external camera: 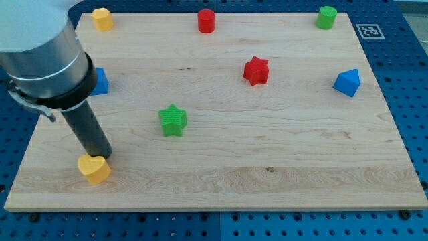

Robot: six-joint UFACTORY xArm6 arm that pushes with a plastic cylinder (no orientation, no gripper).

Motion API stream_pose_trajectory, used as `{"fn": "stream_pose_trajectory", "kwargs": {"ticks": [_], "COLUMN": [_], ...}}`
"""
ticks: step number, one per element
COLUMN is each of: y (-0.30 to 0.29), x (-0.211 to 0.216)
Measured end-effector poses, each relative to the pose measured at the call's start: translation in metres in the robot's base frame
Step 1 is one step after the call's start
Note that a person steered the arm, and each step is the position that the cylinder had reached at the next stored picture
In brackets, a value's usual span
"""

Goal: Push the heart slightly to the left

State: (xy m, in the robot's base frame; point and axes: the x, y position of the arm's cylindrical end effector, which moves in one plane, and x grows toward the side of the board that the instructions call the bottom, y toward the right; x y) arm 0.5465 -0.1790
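A yellow heart block (pixel 93 169) lies near the bottom left corner of the wooden board (pixel 267 187). My tip (pixel 102 157) sits at the heart's upper right edge, touching or nearly touching it. The dark rod rises from there toward the view's top left into the grey arm body.
A green star (pixel 173 120) lies to the right of the rod. A red star (pixel 256 70), a blue block (pixel 347 82) at the right, a blue block (pixel 100 81) partly hidden behind the arm, a yellow block (pixel 101 19), a red cylinder (pixel 206 21) and a green cylinder (pixel 326 17) sit further up.
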Motion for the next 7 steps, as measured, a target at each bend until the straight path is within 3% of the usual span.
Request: {"fn": "stream_pose_trajectory", "kwargs": {"ticks": [3,7], "y": [0.036,0.016], "x": [-0.002,0.020]}}
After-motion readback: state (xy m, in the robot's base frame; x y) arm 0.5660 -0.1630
